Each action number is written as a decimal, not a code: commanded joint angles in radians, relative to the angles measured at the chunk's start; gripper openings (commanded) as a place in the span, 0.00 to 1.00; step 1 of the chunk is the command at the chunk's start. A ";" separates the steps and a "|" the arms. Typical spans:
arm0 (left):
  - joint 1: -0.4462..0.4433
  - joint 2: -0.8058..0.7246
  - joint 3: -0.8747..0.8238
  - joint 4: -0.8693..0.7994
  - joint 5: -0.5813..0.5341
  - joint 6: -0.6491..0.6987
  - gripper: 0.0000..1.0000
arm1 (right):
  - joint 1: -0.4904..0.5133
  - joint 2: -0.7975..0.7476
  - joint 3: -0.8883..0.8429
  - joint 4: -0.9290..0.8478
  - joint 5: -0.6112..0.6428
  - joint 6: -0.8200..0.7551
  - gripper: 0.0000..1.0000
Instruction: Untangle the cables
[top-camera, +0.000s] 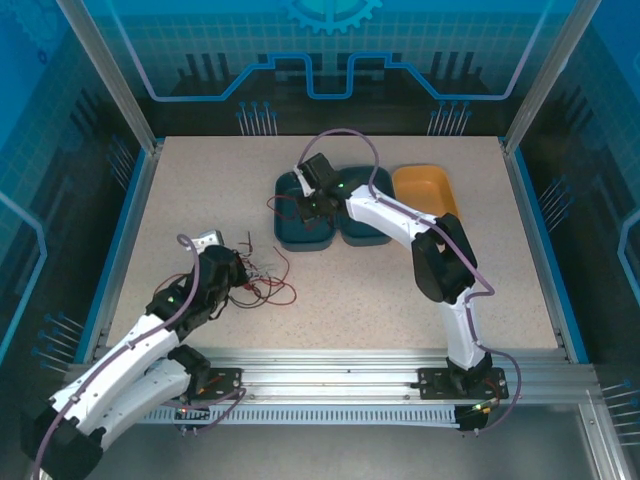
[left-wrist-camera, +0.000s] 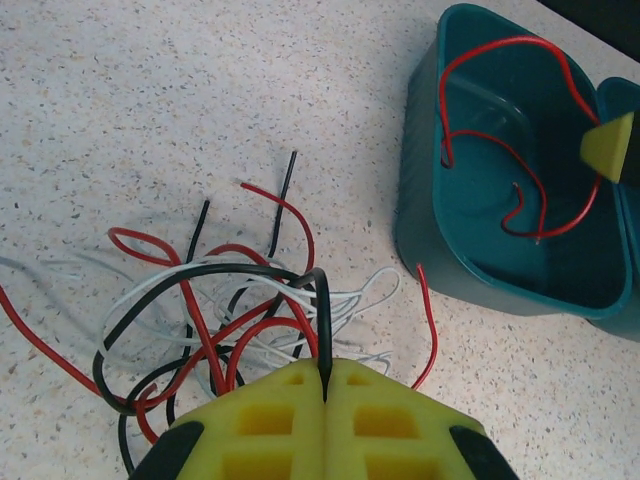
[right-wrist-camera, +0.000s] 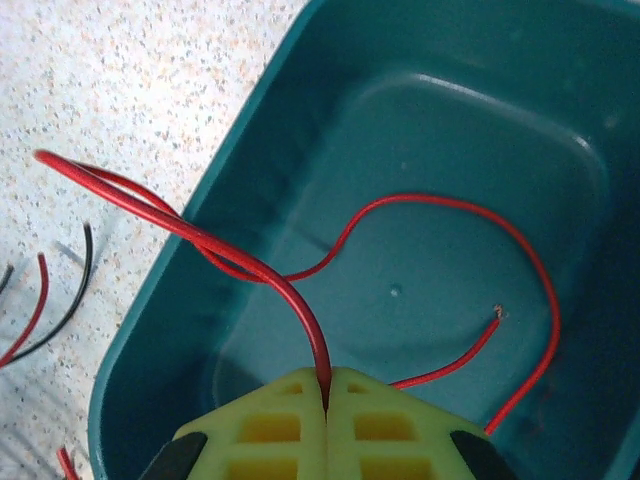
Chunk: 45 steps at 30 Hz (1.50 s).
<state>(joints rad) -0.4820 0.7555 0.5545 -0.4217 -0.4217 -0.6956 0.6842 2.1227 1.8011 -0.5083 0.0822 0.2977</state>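
A tangle of thin red, white and black cables (left-wrist-camera: 230, 320) is seen on the speckled beige counter (top-camera: 400, 290), in the lower left of the top view. One black cable (left-wrist-camera: 322, 310) arches out of that heap and is pinched between the closed yellow fingers of the left gripper (left-wrist-camera: 326, 388). Apart from the heap, a single red cable (right-wrist-camera: 440, 210) is laid in curves on the floor of a deep teal plastic tray (right-wrist-camera: 150, 340) at the upper centre of the top view. One end of it is clamped by the closed right gripper (right-wrist-camera: 326, 385), and a loop of it hangs out over the tray's left rim.

The step in hand is judged to be sorting one strand at a time: one red cable is almost stowed, and a black one is gripped for extraction. For the next move, the overhanging loop should be brought inside the rim before the right gripper is opened. The black cable should be drawn slowly up and away, since red and white loops are crossed over it and could be dragged along.

The left arm is folded low from the lower left corner, its wrist tipped down at the heap. The right arm is raised from the lower right, bent sharply at the elbow, and reached forward over the tray.
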 joint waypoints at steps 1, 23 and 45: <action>0.035 0.010 0.044 0.048 0.090 0.044 0.01 | -0.008 0.006 0.002 -0.030 -0.042 0.023 0.05; 0.079 0.099 0.073 0.103 0.227 0.081 0.02 | -0.037 -0.024 -0.050 -0.109 0.160 0.277 0.00; 0.080 0.060 0.044 0.062 0.278 0.021 0.03 | 0.003 -0.078 -0.079 -0.063 0.102 0.154 0.49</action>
<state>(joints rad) -0.4122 0.8375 0.6067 -0.3542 -0.1623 -0.6556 0.6731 2.1330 1.7504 -0.5816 0.2008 0.4751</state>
